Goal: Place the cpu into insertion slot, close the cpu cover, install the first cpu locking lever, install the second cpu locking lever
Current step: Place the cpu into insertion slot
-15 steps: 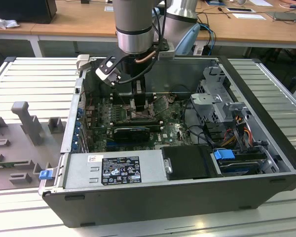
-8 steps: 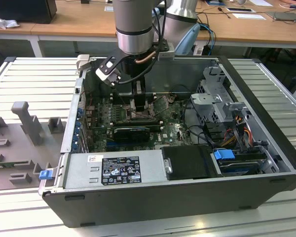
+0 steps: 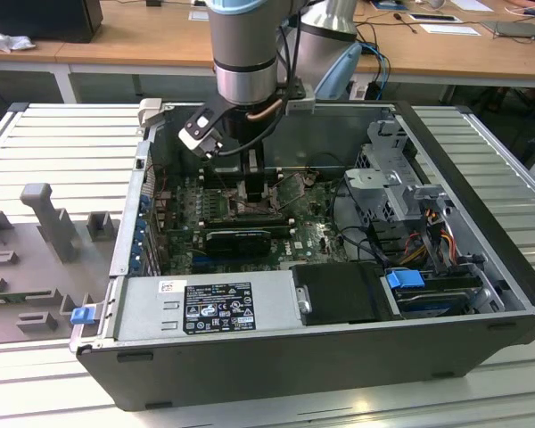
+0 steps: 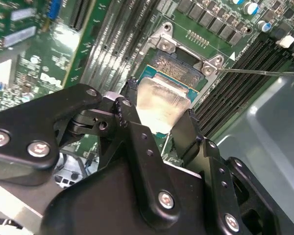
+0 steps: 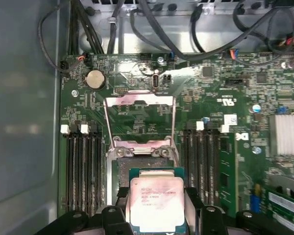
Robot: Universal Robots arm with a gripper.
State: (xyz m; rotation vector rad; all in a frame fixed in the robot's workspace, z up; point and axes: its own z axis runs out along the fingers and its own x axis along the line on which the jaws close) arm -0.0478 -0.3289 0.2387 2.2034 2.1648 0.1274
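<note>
Cpu [image 5: 156, 203] clamped by its edges between the two black fingers of my gripper [image 4: 159, 103], held over the insertion slot [image 5: 118, 171]; can't tell if it touches. Cpu cover [image 5: 139, 100] swung open past the socket. Memory slots [image 5: 83, 176] flank it on the green motherboard [image 5: 210, 98], inside an open computer case [image 3: 294, 357]

The arm [image 3: 245, 53] points straight down, its hand [image 4: 159, 105] pinching the cpu [image 5: 154, 203] between both fingers.
</note>
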